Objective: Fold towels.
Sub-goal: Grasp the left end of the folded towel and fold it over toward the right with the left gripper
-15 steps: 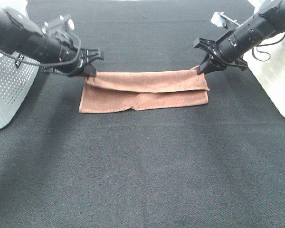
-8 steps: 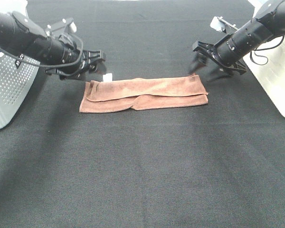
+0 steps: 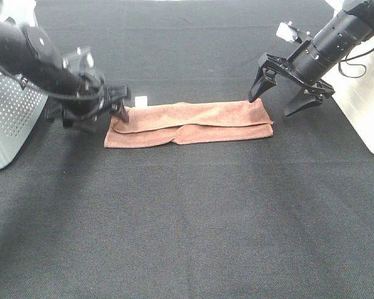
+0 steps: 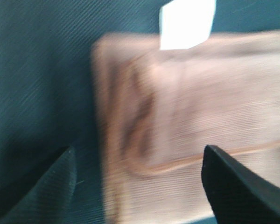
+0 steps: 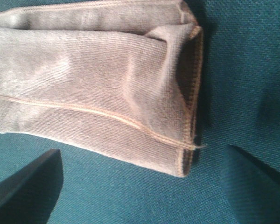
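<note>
1. Right, from the high camera: the rust-brown microfibre towel (image 3: 190,123) lies flat on the black woven table cover (image 3: 187,224) as a long, narrow band already doubled lengthwise. It sits between the two arms, its small white tag (image 3: 141,100) poking out at the far edge near the left end. The grey perforated basket (image 3: 9,124) stands off to the left side, well apart from the cloth.
2. Same view: the left gripper (image 3: 121,106) hovers at the towel's left short end and the right gripper (image 3: 268,108) at its right short end. Both have their jaws spread and nothing in them.
3. Over to the left wrist camera, which is blurred. The two dark fingers are wide apart with the towel's short end (image 4: 200,116) between them on the table, ungrasped, and the tag (image 4: 186,23) beyond it.
4. Now the right wrist camera: the jaws are spread and empty here too. The stacked layers of the right end (image 5: 84,84) show stitched hems that do not line up neatly, and the corner gapes a little.
5. My read: the lengthwise fold is down and the end-to-end fold comes next.
6. That calls for one gripper to drop onto its short end and pinch all the layers together. It would then carry that end across to the other, edges matched.
</note>
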Robot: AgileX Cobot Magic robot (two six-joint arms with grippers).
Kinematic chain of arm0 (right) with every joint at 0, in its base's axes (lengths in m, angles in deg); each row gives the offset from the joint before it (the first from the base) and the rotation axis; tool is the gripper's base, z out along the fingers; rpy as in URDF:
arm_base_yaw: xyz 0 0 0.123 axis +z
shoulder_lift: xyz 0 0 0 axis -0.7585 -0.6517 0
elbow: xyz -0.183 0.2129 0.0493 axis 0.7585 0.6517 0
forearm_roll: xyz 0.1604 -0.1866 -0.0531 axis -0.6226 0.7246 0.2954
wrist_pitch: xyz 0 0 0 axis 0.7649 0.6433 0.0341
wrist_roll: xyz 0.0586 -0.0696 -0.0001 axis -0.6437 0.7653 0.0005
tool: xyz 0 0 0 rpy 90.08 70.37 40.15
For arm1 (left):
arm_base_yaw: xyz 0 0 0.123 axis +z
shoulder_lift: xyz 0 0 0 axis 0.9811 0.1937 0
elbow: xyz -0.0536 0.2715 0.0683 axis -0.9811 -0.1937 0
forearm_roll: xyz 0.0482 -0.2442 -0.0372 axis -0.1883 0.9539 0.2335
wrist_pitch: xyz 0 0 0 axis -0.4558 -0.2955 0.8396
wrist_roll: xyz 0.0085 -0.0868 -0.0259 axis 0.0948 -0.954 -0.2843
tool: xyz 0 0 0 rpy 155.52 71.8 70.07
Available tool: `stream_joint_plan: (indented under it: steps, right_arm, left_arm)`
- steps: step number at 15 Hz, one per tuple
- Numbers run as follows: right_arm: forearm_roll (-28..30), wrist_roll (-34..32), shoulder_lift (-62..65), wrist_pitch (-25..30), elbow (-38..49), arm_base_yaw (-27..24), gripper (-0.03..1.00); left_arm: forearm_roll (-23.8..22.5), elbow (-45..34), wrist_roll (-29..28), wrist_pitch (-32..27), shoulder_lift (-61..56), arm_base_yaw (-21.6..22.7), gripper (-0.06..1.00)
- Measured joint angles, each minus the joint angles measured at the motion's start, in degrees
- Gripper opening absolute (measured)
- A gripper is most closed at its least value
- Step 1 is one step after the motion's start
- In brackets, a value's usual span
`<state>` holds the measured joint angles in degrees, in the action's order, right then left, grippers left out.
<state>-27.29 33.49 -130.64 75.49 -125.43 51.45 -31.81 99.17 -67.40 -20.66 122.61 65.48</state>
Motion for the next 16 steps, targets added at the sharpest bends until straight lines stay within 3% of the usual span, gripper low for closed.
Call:
stream_joint_plan:
  steps: [5,7,9,10,13,16]
  right_arm:
    - [0.46,0.0,0.0,-0.23,0.0,0.0,0.86]
    - [0.46,0.0,0.0,-0.4,0.0,0.0,0.86]
    - [0.46,-0.06,0.0,-0.4,0.0,0.0,0.86]
    - [0.52,-0.06,0.0,-0.46,0.0,0.0,0.86]
    - [0.52,-0.06,0.0,-0.52,0.0,0.0,0.86]
    - [0.8,-0.06,0.0,-0.63,0.0,0.0,0.86]
  left_arm:
    - [2.41,4.76,-0.29,-1.95,3.78,0.0,0.68]
    - [4.53,7.91,-0.29,-3.55,5.67,0.0,0.5]
    - [4.47,9.22,-0.4,-5.21,6.59,0.0,0.15]
    - [3.44,10.03,-0.46,-6.3,6.82,0.0,0.04]
    - [-3.21,13.69,-2.64,-11.69,6.82,0.0,0.02]
    - [-20.34,20.51,-10.83,-21.31,3.84,0.0,0.02]
